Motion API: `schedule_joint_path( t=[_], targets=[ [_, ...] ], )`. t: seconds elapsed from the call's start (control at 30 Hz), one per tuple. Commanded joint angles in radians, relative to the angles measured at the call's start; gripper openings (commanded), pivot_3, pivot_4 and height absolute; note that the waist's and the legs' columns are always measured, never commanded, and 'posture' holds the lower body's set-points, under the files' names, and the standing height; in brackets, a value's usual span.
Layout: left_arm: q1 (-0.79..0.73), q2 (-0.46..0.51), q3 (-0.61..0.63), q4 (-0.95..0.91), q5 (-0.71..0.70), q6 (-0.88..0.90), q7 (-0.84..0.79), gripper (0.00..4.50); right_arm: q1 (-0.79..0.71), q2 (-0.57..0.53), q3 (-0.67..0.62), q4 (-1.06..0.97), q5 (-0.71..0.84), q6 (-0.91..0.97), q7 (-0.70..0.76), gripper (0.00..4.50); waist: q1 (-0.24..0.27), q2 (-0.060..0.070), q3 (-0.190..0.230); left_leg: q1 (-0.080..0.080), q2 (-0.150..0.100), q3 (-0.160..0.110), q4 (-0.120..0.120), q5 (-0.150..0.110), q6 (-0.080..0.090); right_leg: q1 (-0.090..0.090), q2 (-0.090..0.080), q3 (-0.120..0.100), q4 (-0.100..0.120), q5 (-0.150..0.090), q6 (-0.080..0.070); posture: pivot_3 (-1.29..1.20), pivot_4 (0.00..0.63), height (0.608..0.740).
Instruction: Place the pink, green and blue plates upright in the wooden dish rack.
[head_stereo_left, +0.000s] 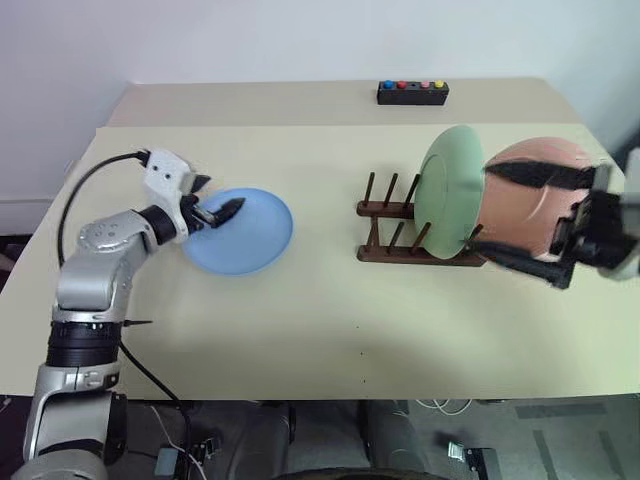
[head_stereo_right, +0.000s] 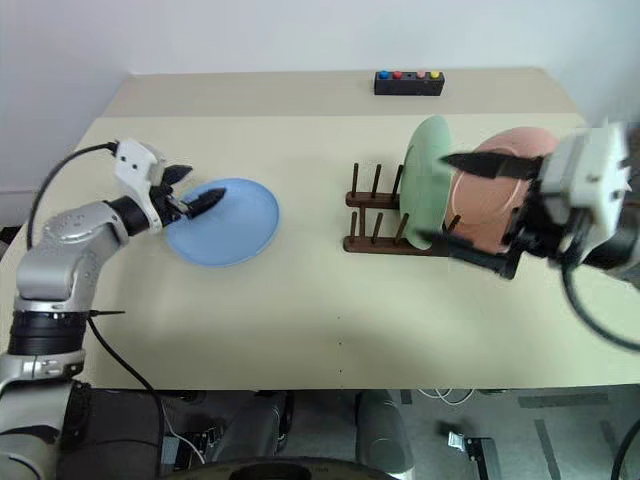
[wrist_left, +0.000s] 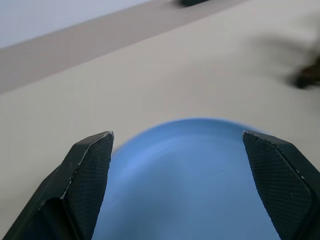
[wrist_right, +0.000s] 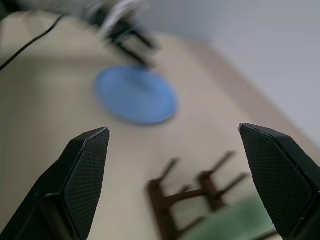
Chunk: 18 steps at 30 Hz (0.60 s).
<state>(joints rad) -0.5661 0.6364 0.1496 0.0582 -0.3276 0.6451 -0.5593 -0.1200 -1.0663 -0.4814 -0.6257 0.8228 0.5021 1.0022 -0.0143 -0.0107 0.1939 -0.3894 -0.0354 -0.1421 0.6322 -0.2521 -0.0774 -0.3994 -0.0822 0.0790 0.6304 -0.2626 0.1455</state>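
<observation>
The wooden dish rack (head_stereo_right: 385, 222) stands on the beige table (head_stereo_left: 330, 330), right of centre. It holds two plates upright between its pegs: the green plate (head_stereo_left: 448, 190) and, just beside it toward the rack's right end, the pink plate (head_stereo_left: 528, 195). The rack's left slots are free. The blue plate (head_stereo_left: 240, 232) lies flat on the table, well apart to the left. The left gripper (head_stereo_left: 205, 205) hangs over the blue plate's edge, fingers spread with nothing between them. The right gripper (head_stereo_right: 478, 212) is in front of the pink plate, fingers wide apart, holding nothing.
</observation>
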Motion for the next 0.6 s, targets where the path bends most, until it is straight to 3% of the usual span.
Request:
schedule_joint_path(
  t=[0.03, 0.17, 0.4, 0.6],
  targets=[
    [-0.047, 0.027, 0.02, 0.006, 0.006, 0.134, 0.051, 4.34, 0.046, 0.0, 0.089, -0.065, -0.108, -0.073, 0.034, 4.25, -0.001, -0.002, 0.0, 0.0, 0.0, 0.0, 0.0, 0.0, 0.0, 0.0, 0.0, 0.0, 0.0, 0.0, 0.0, 0.0, 0.15, 0.74],
    [-0.079, 0.044, -0.005, 0.054, 0.042, 0.236, 0.093, 4.34, 0.067, 0.048, 0.176, -0.085, -0.139, -0.099, 0.021, 4.25, -0.002, -0.003, 0.0, 0.0, 0.0, 0.0, 0.0, 0.0, 0.0, -0.001, 0.0, 0.0, 0.0, 0.0, 0.0, 0.0, 0.15, 0.74],
    [-0.114, 0.049, -0.072, 0.163, 0.078, 0.398, 0.101, 4.34, 0.084, 0.087, 0.212, -0.096, -0.157, -0.107, 0.009, 4.25, -0.002, -0.004, 0.001, 0.0, 0.0, 0.0, -0.001, 0.0, 0.0, -0.001, 0.0, 0.0, 0.0, 0.0, 0.0, 0.0, 0.15, 0.74],
    [-0.141, 0.016, -0.072, 0.234, 0.079, 0.409, 0.11, 4.34, 0.088, 0.097, 0.22, -0.105, -0.156, -0.104, -0.002, 4.25, 0.001, -0.004, 0.001, 0.0, 0.0, 0.0, 0.0, 0.0, 0.0, -0.001, 0.0, 0.0, 0.001, 0.0, 0.0, 0.0, 0.15, 0.74]
  ],
)
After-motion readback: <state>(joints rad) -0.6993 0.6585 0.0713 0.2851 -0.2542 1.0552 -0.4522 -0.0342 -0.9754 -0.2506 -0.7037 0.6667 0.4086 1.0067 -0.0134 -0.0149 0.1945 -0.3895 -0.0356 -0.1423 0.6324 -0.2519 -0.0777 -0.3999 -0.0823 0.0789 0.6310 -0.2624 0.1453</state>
